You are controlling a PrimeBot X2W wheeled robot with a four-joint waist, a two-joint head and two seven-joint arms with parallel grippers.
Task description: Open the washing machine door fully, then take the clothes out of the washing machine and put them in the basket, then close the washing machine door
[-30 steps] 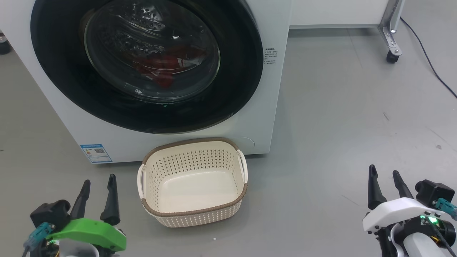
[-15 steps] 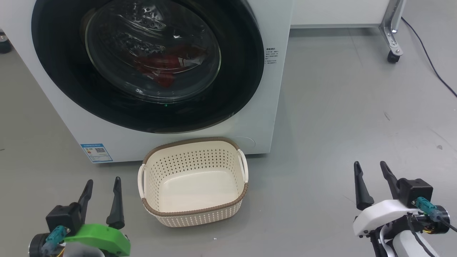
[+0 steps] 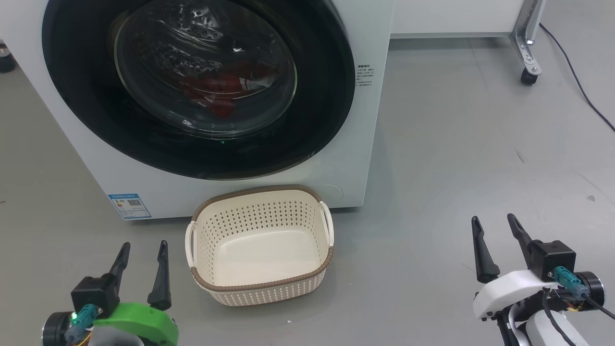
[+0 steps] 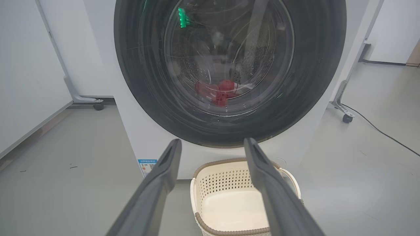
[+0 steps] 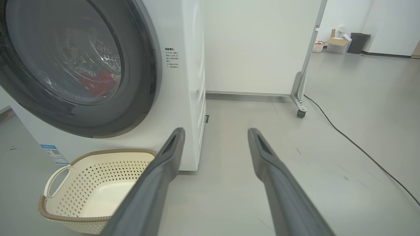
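The white washing machine (image 3: 365, 144) stands ahead with its round black door (image 3: 86, 110) closed. Red clothes (image 3: 216, 89) lie in the drum behind the glass window, also visible as red clothes (image 4: 218, 91) in the left wrist view. An empty cream basket (image 3: 259, 288) sits on the floor just in front of the machine. My left gripper (image 3: 144, 247) is open at the lower left, left of the basket. Over at the lower right my right gripper (image 3: 494, 222) is open too, well clear of the basket. Nothing is between either pair of fingers.
Grey floor (image 3: 456, 144) spreads to the right of the machine. A white panel on a castor leg (image 3: 528, 72) stands at the back right, with a black cable (image 3: 576, 81) trailing over the floor. Another castor frame (image 4: 95, 105) stands left of the machine.
Both arms have shifted: the left gripper moved slightly right and lower in view, the right gripper moved left and slightly up. Both stayed open. Door and basket are unmoved.
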